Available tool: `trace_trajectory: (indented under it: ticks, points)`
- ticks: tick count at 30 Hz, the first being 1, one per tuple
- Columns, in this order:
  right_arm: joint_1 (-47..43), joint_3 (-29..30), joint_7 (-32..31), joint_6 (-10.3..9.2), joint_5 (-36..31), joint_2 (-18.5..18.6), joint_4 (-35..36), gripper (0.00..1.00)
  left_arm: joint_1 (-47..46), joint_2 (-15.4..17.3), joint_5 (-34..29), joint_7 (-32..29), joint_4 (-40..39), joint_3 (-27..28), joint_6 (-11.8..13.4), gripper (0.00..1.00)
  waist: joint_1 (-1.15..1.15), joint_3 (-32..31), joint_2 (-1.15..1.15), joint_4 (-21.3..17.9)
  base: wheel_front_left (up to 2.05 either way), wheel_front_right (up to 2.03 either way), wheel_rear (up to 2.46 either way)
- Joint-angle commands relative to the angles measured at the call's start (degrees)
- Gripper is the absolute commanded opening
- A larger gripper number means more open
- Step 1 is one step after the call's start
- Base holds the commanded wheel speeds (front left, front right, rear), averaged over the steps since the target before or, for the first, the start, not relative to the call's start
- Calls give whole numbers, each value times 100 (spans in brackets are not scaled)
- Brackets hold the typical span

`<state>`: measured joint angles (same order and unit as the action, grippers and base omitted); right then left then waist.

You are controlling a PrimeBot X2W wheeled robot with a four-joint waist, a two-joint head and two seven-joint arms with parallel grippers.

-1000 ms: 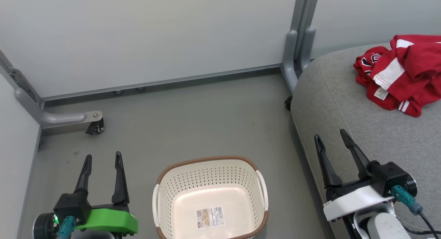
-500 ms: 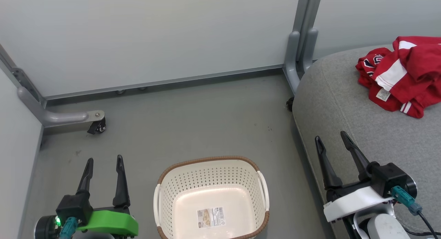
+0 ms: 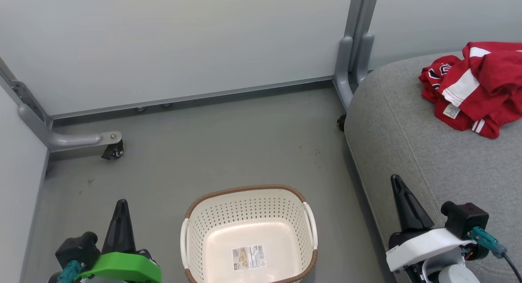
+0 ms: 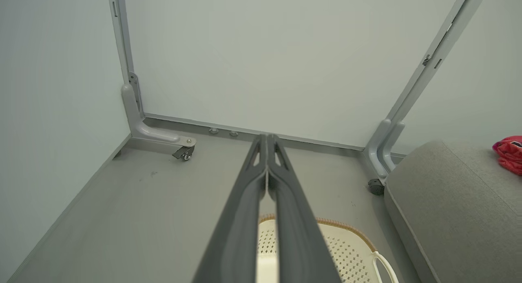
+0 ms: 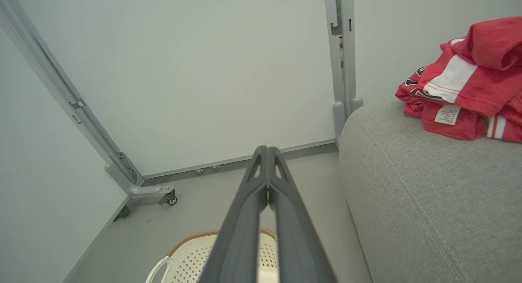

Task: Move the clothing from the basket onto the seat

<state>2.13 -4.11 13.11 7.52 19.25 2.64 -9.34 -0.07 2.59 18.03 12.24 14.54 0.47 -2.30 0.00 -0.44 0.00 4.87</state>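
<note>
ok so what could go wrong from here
1. The clothing is a loose heap on the seat, cut off by the head view's right edge; it might slide if nudged.
2. The right end effector, shut, sits close by the seat's rounded edge; a swing could snag the fabric.
3. The basket stands on the floor between it and the left end effector; either arm moving inward could knock it.

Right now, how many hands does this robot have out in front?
2. The left hand is at the head view's lower left, beside the basket, above the floor; the right hand is at lower right, by the edge of the seat. Both are shut, holding nothing.
</note>
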Motion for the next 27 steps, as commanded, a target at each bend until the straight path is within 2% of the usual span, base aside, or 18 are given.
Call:
trace_trajectory:
  ticks: [1, 27]
  points:
    - [118, 45, -52, 0, 299, 45, 62, 0, -127, 18, 279, -50, -95, 50, -32, 0, 0, 1, 0, -7, 0, 0, 0]
    - [229, 276, -597, -2, 2701, 123, -101, 0, -301, 25, 2639, -638, -106, 224, -198, 0, 0, 15, 0, -114, 0, 0, 0]
